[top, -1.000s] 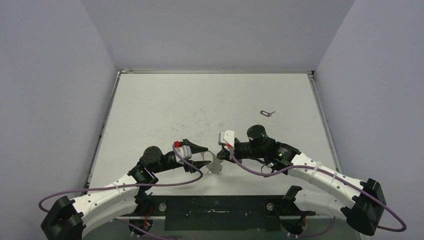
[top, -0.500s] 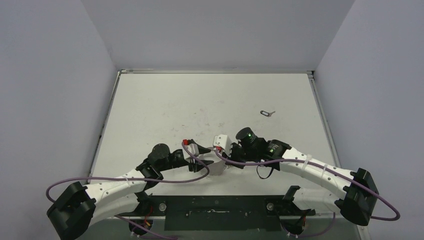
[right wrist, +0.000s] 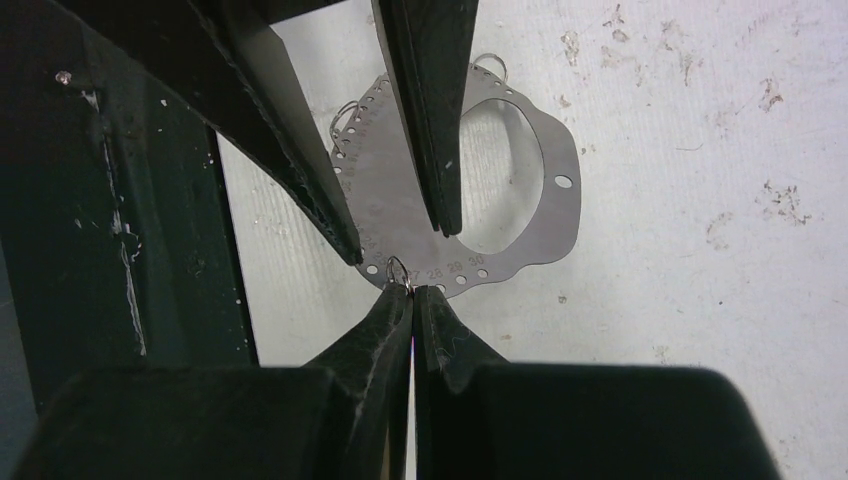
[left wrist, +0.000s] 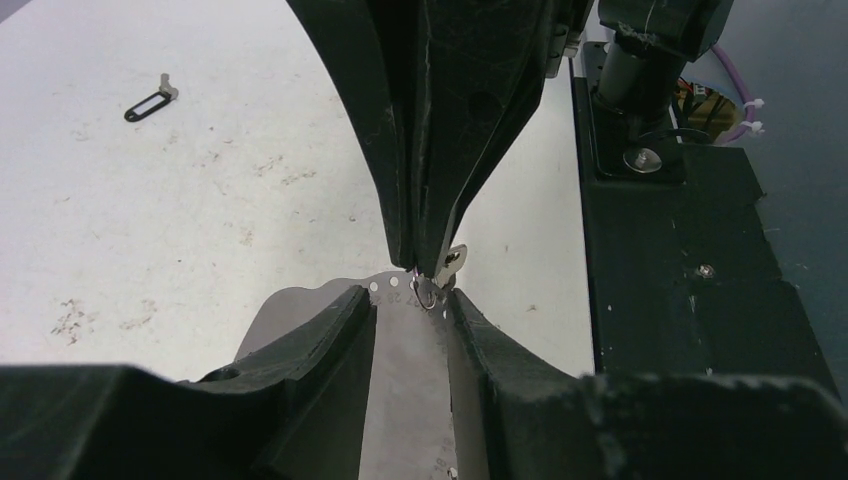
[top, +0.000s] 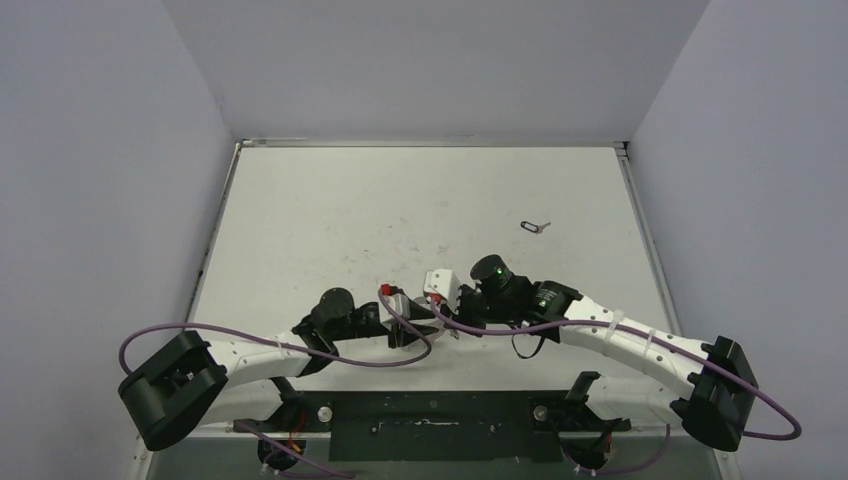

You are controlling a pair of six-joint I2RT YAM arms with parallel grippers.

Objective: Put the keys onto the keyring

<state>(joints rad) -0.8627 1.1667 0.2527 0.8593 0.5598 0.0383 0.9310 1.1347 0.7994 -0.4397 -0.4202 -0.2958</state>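
The keyring (right wrist: 560, 230) is a thin flat silvery plate with a big oval hole, small numbered holes along its rim and tiny silver rings in some. It is held up near the table's front, mostly hidden under both grippers in the top view. My right gripper (right wrist: 412, 290) is shut on one tiny ring (right wrist: 398, 268) at the plate's edge. My left gripper (left wrist: 410, 300) faces it with jaws apart, both fingers over the same face of the plate. The keys (top: 535, 226), a black oblong loop with a tiny silver key, lie apart at the back right and also show in the left wrist view (left wrist: 150, 102).
The black mounting bar (top: 430, 412) runs along the near edge in front of the grippers. Purple cables (top: 400, 355) loop over both arms. Grey walls close the table (top: 420, 200) on three sides.
My left arm has swung right to the plate and its jaws have narrowed over the plate's face. The right gripper moved down, still shut. The keys have not moved.
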